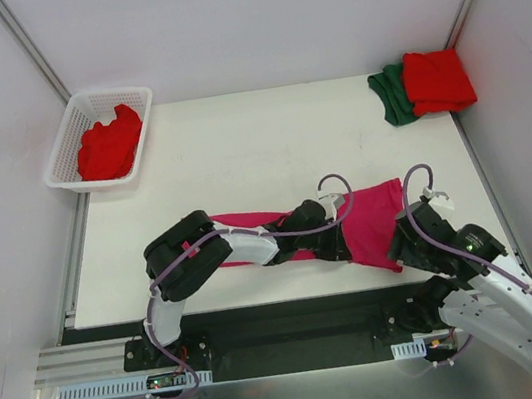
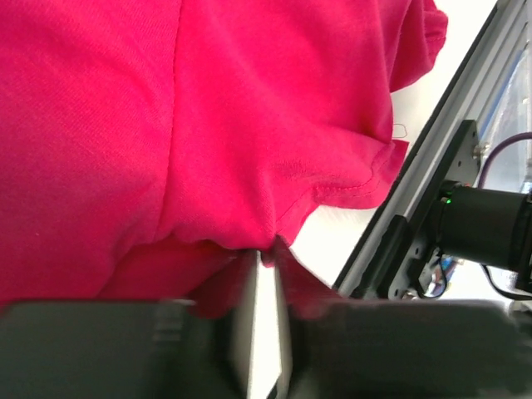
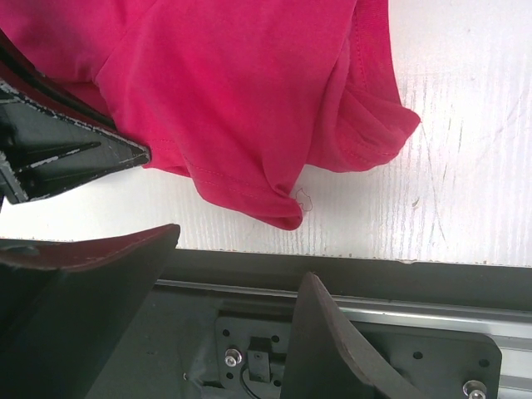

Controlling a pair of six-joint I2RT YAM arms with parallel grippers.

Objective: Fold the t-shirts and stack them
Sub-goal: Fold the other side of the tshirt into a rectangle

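white worktop [image 1: 237, 143], basket [image 1: 63, 163] with crumpled red t-shirt [image 1: 110, 143] at far left corner, magenta-pink t-shirt [image 1: 375, 218] along near edge, left gripper [image 2: 264, 259] clenched on it, right gripper [image 3: 241, 253] released beside it, folded red t-shirt [image 1: 437, 79] on green t-shirt [image 1: 389, 96] at far right corner

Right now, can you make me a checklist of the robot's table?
Surface: white table, scuffed near the front edge.
Job's things: magenta-pink cloth t-shirt spread near the front; bright red folded t-shirt overlapping a dark green folded t-shirt, far right corner; crumpled red t-shirt inside the white plastic lattice basket.
Clutter: only that basket, far left corner.
Jaws: left jaws pinch a fold of the pink shirt; right jaws open, holding nothing.
Cables: purple cables loop beside the pink shirt.
Surroundings: white walls, metal rail in front.
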